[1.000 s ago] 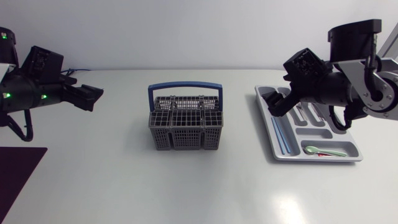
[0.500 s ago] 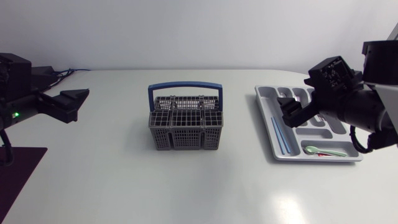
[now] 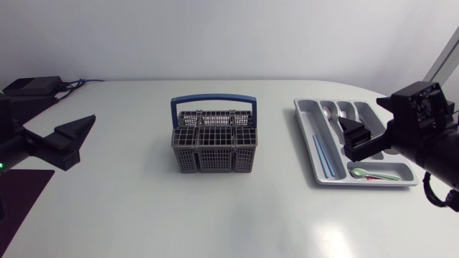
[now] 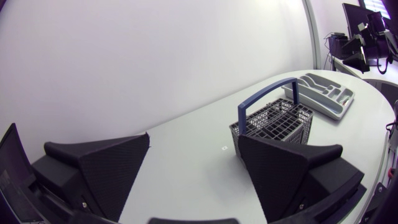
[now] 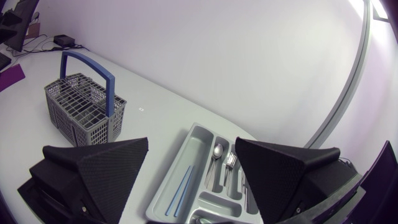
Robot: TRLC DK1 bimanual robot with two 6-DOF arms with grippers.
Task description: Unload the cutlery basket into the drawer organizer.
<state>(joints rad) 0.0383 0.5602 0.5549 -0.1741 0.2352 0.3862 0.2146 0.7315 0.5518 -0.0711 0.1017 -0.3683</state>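
The grey cutlery basket (image 3: 214, 141) with a blue handle stands mid-table; no cutlery shows above its grid. The grey drawer organizer (image 3: 307, 140) lies at the right, holding a spoon (image 3: 328, 112), a fork (image 3: 344, 112), two blue sticks (image 3: 323, 155) and a green spoon (image 3: 373, 173). My left gripper (image 3: 77, 135) hovers open and empty far left of the basket. My right gripper (image 3: 356, 137) hangs open and empty above the organizer's right part. In the left wrist view the basket (image 4: 277, 121) and organizer (image 4: 323, 93) lie well ahead of the open gripper (image 4: 194, 140). The right wrist view shows the organizer (image 5: 178, 163) under the gripper (image 5: 192, 142), basket (image 5: 84, 102) beyond.
A dark purple mat (image 3: 20, 195) lies at the table's front left corner. A black box (image 3: 30, 87) with cables sits at the back left. Bare white tabletop surrounds the basket on all sides.
Both arms have drawn back toward the table's sides. The left gripper moved left and nearer the front; the right gripper slid right across the organizer. Both stayed open.
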